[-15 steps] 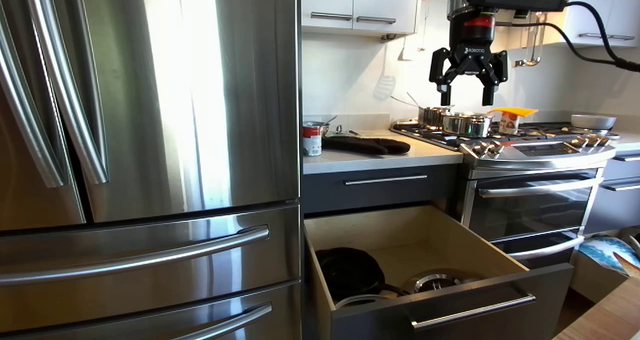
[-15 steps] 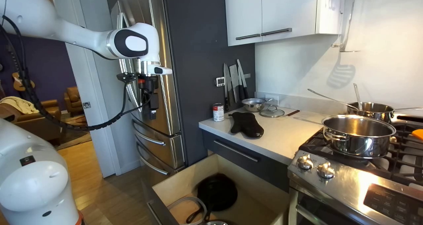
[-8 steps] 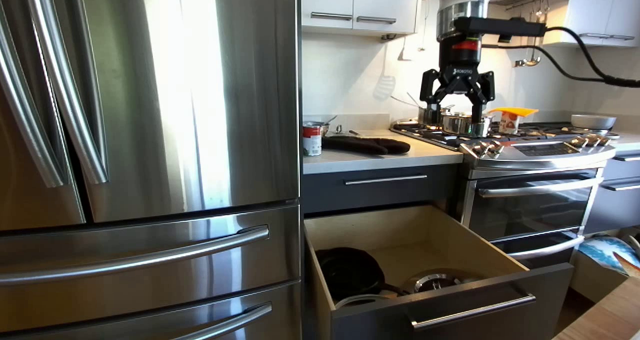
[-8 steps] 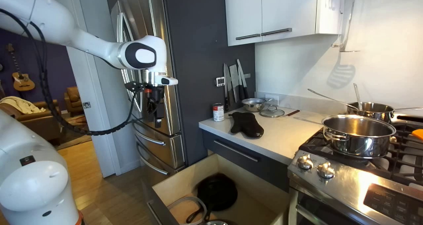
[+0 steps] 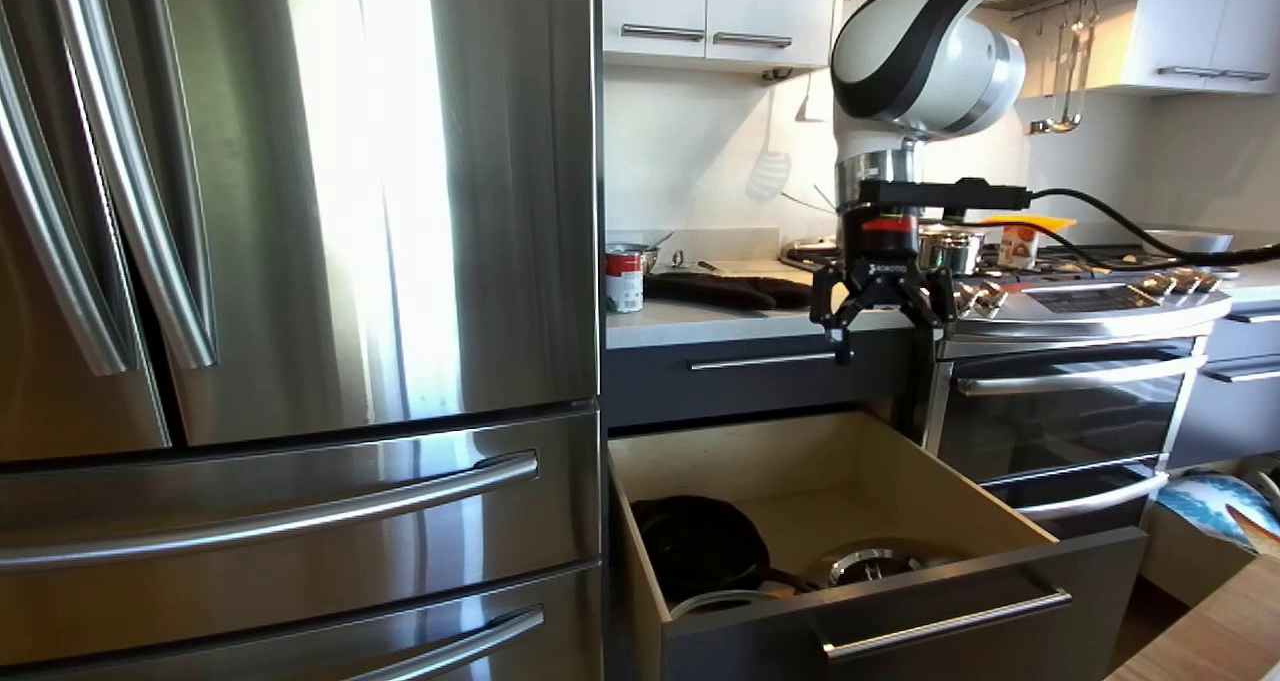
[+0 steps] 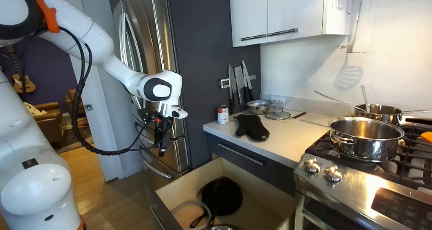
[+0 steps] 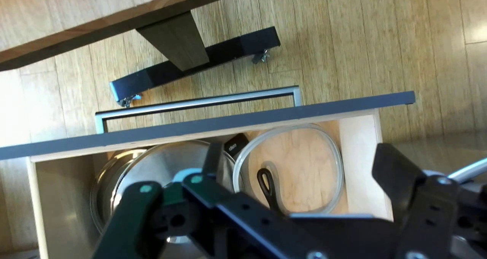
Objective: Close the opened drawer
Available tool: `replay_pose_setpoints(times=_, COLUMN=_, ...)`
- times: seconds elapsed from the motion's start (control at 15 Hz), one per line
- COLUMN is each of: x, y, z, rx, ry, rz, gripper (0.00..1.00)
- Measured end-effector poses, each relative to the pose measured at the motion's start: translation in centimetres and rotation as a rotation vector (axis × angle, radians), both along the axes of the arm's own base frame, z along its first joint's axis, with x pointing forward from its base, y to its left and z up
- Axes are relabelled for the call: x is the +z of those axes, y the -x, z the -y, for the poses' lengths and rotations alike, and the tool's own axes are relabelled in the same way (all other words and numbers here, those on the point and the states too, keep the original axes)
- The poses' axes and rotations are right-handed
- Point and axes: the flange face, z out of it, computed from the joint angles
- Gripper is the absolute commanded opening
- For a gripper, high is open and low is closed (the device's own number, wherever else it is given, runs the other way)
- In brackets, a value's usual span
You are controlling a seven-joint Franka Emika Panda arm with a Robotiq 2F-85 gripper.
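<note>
Fridge point(image 5: 260, 261): the biggest thing on my feeds, steel, at the left in both exterior views.
Stove point(image 5: 1080, 301): steel, at the right.
Arm point(image 6: 135, 78): white; in an exterior view I see it extend from the left, its wrist turned downward.
Drawer point(image 5: 900, 606): open, standing well out towards the near side, between fridge and stove; grey front, long bar handle point(image 5: 945, 624), pale wood sides.
Tabletop point(image 6: 290, 135): pale, higher than the drawer and on its far side; a metal pan point(image 6: 259, 107) and a glass lid point(image 6: 277, 114) sit towards the far edge.
Shallower drawer point(image 5: 765, 391): flush beneath the tabletop, just above the open drawer.
Pot point(image 6: 366, 140): steel, on the stove's left part.
Skillet point(image 6: 221, 196): black, inside the open drawer, towards its left side.
Mitt point(image 6: 251, 127): black, lying on the tabletop.
Tool point(image 7: 298, 154): its 2 fingers point(image 7: 395, 171) stand wide apart and I have hold of nothing; it hangs higher than the drawer, apart from it.
Can point(image 6: 223, 115): red and white, upright on the tabletop's left end.
</note>
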Motion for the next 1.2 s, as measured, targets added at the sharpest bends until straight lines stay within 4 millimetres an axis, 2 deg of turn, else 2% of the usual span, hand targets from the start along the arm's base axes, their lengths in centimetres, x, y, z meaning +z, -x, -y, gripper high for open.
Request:
replay_pose_setpoints(times=0.27, x=-4.3, y=0.7, z=-1.9, rx=-0.019, ry=0.000, rz=-0.080, gripper=1.00)
replay_pose_setpoints(times=0.6, x=-9.4, y=2.8, z=-6.0, rx=0.045, ry=0.034, rz=-0.186, gripper=1.00)
replay_pose_setpoints(times=0.73, x=-10.2, y=2.9, z=-6.4, rx=0.052, ry=0.036, rz=-0.206, gripper=1.00)
replay_pose_setpoints(times=1.2, x=-10.1, y=2.5, z=-6.6, rx=0.073, ry=0.032, rz=-0.189, gripper=1.00)
